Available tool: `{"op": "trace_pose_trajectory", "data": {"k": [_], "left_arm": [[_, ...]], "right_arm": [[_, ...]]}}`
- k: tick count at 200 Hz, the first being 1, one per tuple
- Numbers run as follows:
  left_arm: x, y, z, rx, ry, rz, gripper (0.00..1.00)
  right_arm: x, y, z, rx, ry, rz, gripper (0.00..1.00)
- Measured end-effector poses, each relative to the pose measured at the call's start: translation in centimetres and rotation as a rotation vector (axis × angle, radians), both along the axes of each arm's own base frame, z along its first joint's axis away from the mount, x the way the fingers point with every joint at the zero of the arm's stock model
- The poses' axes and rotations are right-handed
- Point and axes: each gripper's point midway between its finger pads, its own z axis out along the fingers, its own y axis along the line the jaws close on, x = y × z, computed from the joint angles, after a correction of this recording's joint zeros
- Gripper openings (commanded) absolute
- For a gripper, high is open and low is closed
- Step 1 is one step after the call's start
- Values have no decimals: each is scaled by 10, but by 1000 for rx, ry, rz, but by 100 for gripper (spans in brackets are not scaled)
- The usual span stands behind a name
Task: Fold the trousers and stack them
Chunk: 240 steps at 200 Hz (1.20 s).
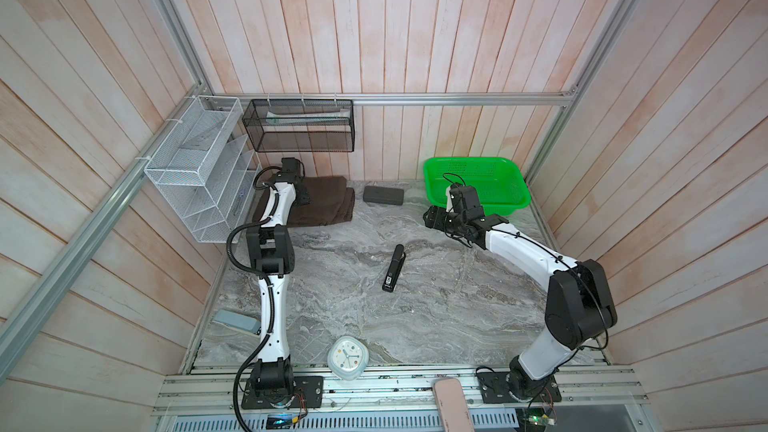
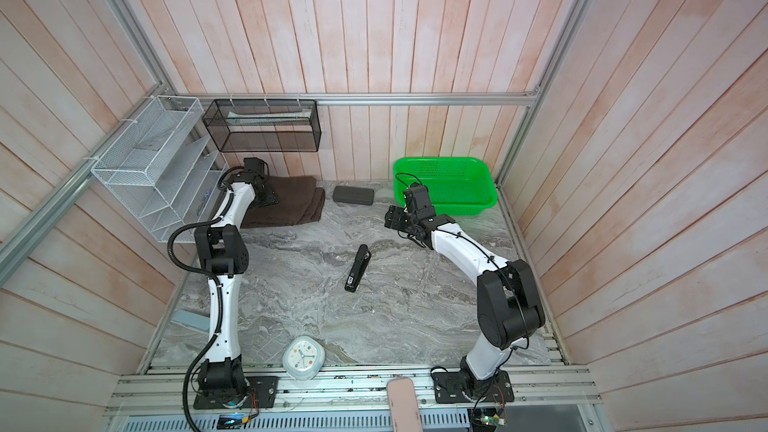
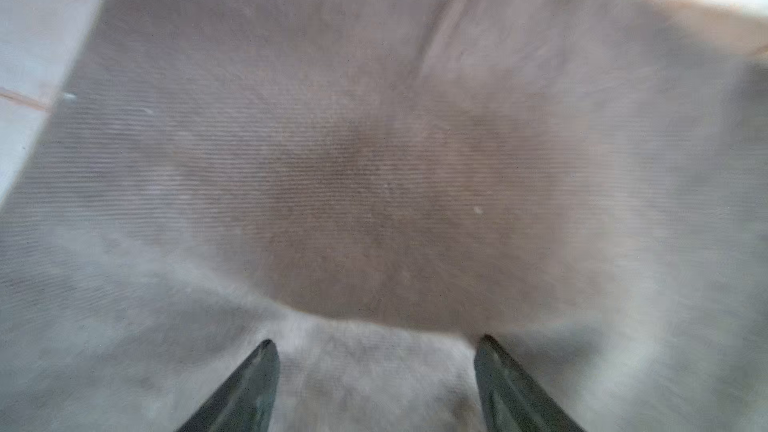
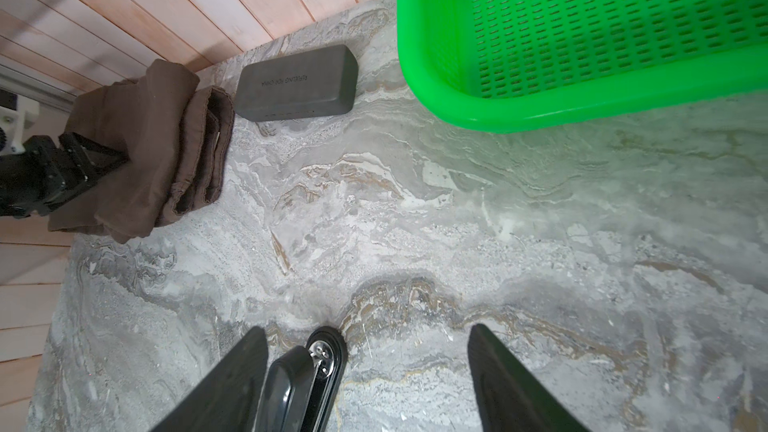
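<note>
- The marble-patterned table (image 1: 415, 317) fills the floor of the wood-panelled booth, with both arms mounted on its near edge.
- A white wire rack (image 1: 195, 168) hangs on the left wall. Beside it, on the back wall, hangs a black mesh bin (image 1: 299, 126).
- The trousers (image 1: 324, 205) lie in the far left corner of the table, folded into a flat brown bundle. Its layered edges face the middle of the table and show best in the right wrist view (image 4: 141, 147). In the left wrist view the brown cloth (image 3: 374, 160) takes up nearly the whole picture, blurred.
- The green basket (image 1: 465, 160) sits in the far right corner, well apart from the trousers.
- The left gripper (image 1: 305, 195) is right over the bundle, on its left part. Its fingers are spread apart (image 3: 376, 342) with nothing pinched between them. Whether the tips touch the cloth, I cannot tell.
- The right gripper (image 1: 432, 218) hangs above bare table just in front of the basket. Its fingers are spread wide (image 4: 370, 332) and it carries nothing.
- A dark grey case (image 1: 383, 195) lies by the back wall between trousers and basket, just beside the bundle's edge.
- A white clock (image 1: 347, 357) lies face up at the near edge.
- A black stapler (image 1: 394, 268) lies mid-table, apart from everything else.
</note>
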Motion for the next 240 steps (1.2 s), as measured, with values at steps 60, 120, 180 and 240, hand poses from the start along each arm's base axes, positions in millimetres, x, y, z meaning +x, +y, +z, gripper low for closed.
{"op": "trace_pose_trajectory", "data": {"k": [60, 120, 180, 240], "left_arm": [[-81, -62, 151, -32, -239, -134, 82], [-218, -51, 161, -17, -644, -113, 82], [-271, 0, 69, 68, -650, 79, 82], [-262, 16, 60, 156, -743, 98, 82]], "right_arm": [[-22, -39, 40, -81, -186, -36, 79], [-80, -133, -11, -387, -533, -176, 86], [-72, -218, -38, -519, -547, -435, 87], [-76, -248, -61, -524, -585, -479, 92]]}}
